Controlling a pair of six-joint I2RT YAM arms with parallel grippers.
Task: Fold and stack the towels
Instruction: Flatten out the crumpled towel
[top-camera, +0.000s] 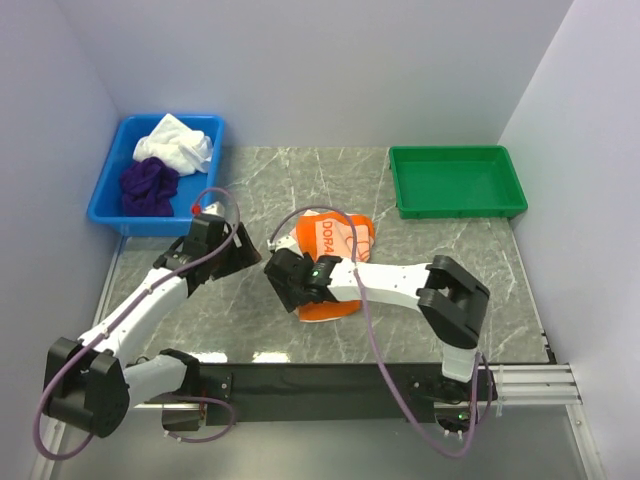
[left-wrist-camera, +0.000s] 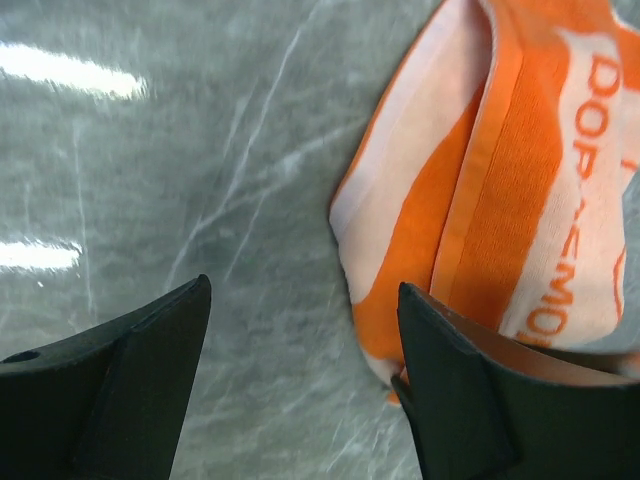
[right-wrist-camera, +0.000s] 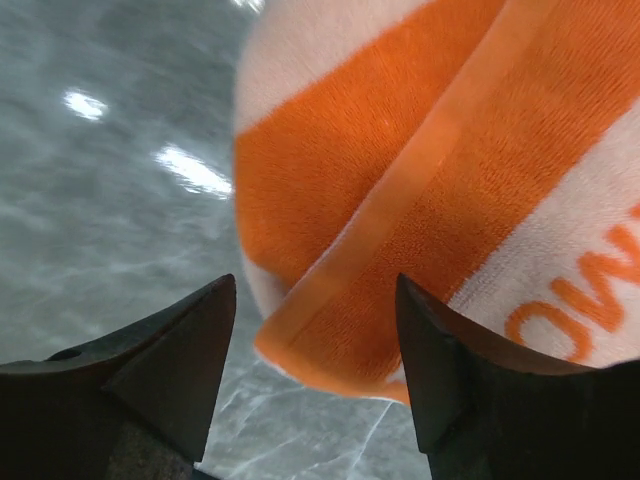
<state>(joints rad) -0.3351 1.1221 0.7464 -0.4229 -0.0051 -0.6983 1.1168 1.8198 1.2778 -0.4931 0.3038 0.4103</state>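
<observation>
The orange towel (top-camera: 335, 240) with orange lettering on a white stripe lies bunched and partly folded on the marble table (top-camera: 451, 229), at its middle. My left gripper (top-camera: 245, 258) hovers at the towel's left side and is open; in its wrist view the gripper (left-wrist-camera: 305, 290) has bare marble between the fingers, and its right finger (left-wrist-camera: 460, 390) overlaps the edge of the orange towel (left-wrist-camera: 500, 200). My right gripper (top-camera: 290, 290) is low over the towel's near-left part. It (right-wrist-camera: 315, 290) stands open with a corner of the orange towel (right-wrist-camera: 400, 230) between its fingers. The white towel (top-camera: 175, 145) and the purple towel (top-camera: 148, 188) lie crumpled in the blue bin (top-camera: 205, 125).
The blue bin stands at the table's back left. A green tray (top-camera: 457, 205) with nothing in it sits at the back right. White walls close the table in on the left, back and right. The right arm's forearm (top-camera: 390, 282) lies across the towel's near side.
</observation>
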